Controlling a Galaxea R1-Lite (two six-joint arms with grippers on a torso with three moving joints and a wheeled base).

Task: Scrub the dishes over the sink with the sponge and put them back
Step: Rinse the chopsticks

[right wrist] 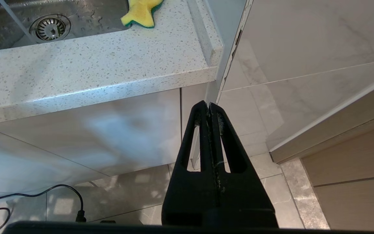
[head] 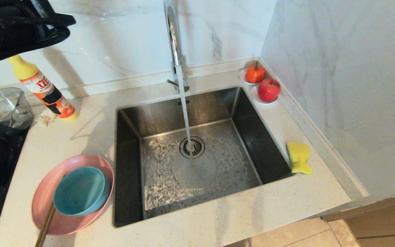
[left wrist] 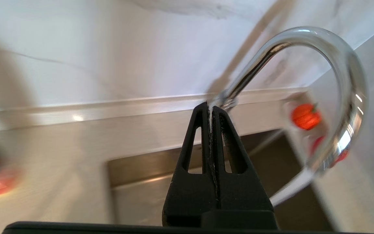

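Head view, matte pink plate (head: 51,214), teal bowl (head: 79,191), pinched yellow sponge (head: 299,157)

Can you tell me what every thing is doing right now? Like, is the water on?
Tap: on, water streaming onto the drain.
Sink: wet, no dishes inside.
Blue bowl: upright, sitting in the pink plate.
Pink plate: flat on the counter, left of the sink.
Sponge: lying on the counter, right of the sink.
Left gripper: raised near the tap, fingers shut, empty.
Right gripper: parked in front of the counter edge, fingers shut, empty.
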